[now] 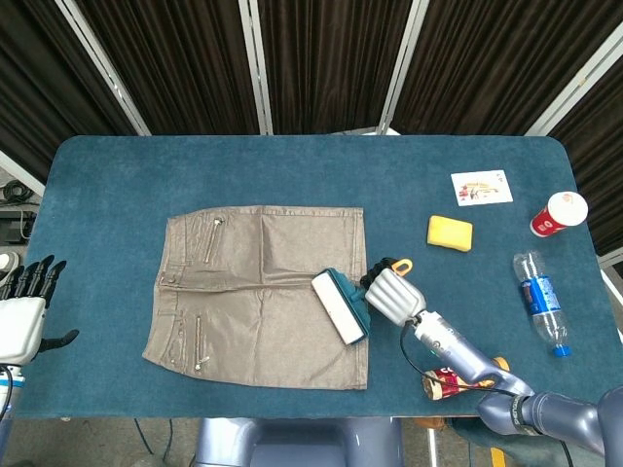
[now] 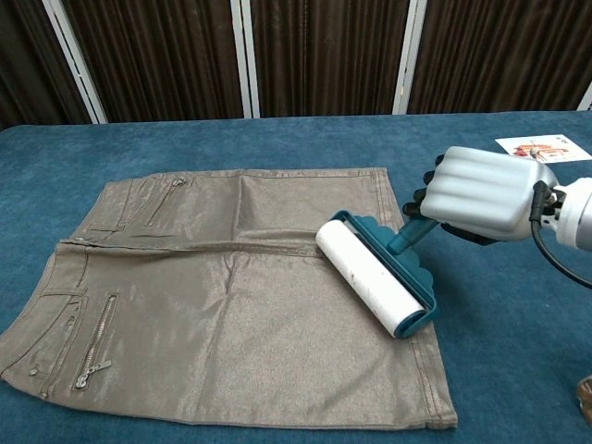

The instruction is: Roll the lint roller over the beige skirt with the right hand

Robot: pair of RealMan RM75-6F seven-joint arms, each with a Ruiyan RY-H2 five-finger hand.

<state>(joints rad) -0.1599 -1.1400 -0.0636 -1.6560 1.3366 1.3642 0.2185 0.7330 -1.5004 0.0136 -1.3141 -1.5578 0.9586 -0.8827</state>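
The beige skirt [image 1: 261,282] [image 2: 222,296] lies flat on the blue table, waistband to the left. My right hand [image 1: 391,292] [image 2: 481,192] grips the teal handle of the lint roller [image 1: 340,305] [image 2: 375,274]. The white roll rests on the skirt near its right hem edge, and the hand hangs just past that edge over the cloth-covered table. An orange handle tip [image 1: 401,264] pokes out behind the hand. My left hand [image 1: 24,306] stays at the far left off the table, fingers apart and holding nothing.
A yellow sponge [image 1: 450,233] [image 2: 524,185], a printed card [image 1: 481,188] [image 2: 543,148], a red cup [image 1: 559,214] and a water bottle [image 1: 540,303] lie to the right. A coffee bottle [image 1: 458,378] sits near the front edge under my right forearm.
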